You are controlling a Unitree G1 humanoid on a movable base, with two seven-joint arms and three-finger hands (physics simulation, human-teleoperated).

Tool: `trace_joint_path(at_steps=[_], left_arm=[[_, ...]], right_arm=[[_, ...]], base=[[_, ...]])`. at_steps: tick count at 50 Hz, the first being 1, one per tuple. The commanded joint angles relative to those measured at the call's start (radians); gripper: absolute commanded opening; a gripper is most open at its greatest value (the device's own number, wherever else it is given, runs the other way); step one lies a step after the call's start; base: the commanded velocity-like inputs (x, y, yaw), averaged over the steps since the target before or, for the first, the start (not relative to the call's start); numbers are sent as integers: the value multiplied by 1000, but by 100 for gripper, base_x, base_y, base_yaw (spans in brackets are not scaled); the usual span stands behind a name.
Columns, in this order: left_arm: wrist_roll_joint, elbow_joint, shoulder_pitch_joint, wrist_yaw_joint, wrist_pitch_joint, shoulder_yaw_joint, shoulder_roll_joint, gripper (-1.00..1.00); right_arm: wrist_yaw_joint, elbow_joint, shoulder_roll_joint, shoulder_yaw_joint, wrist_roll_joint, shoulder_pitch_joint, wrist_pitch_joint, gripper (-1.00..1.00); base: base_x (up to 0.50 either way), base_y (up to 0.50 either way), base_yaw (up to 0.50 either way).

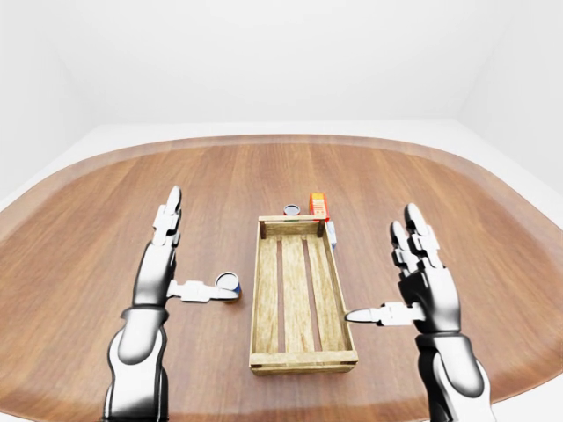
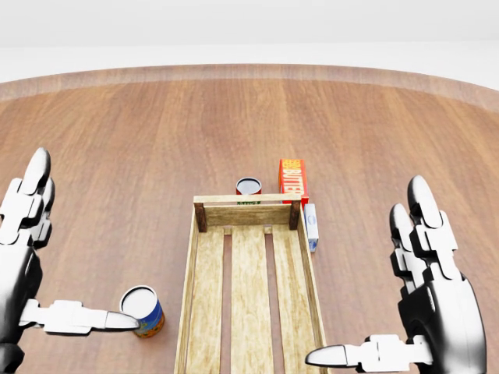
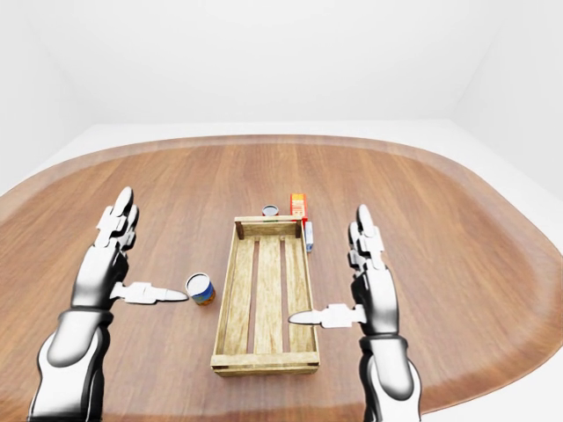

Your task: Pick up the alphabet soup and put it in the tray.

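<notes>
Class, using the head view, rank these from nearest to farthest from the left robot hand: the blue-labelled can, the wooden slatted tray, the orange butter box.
1. Blue-labelled can: just right of the thumb tip of the left robot hand, lower left of the view.
2. Wooden slatted tray: centre, right of the can.
3. Orange butter box: beyond the tray's top right corner.

alphabet soup [image 2: 142, 310] left of tray [image 2: 189, 274], butter box [image 2: 292, 178] above tray

Matt wood tray [image 2: 204, 216], glossy wood table [image 2: 156, 140], shiny metal hands
</notes>
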Motion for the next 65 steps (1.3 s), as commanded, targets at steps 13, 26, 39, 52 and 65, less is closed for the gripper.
trace_joint_path(at_steps=[13,26,39,52,65], left_arm=[[671,409,-329,-134,0,-133,158,100],[845,688,-474,-200,0,-146,173,100],[936,893,-547,-148,0,-173,187,100],[933,1316,-626,49,-38,-220,156,100],[909,1362,-644,78,-39,-250,160,100]], right_arm=[[10,-26,8,-24,16,12,5,100],[12,-34,13,-30,23,15,5,100],[5,-28,12,-32,22,8,5,100],[-1,-6,14,-40,27,-6,2,100],[0,1,11,-45,33,-9,1,100]], base=[[0,0,0],[0,0,0],[0,0,0],[0,0,0],[0,0,0]])
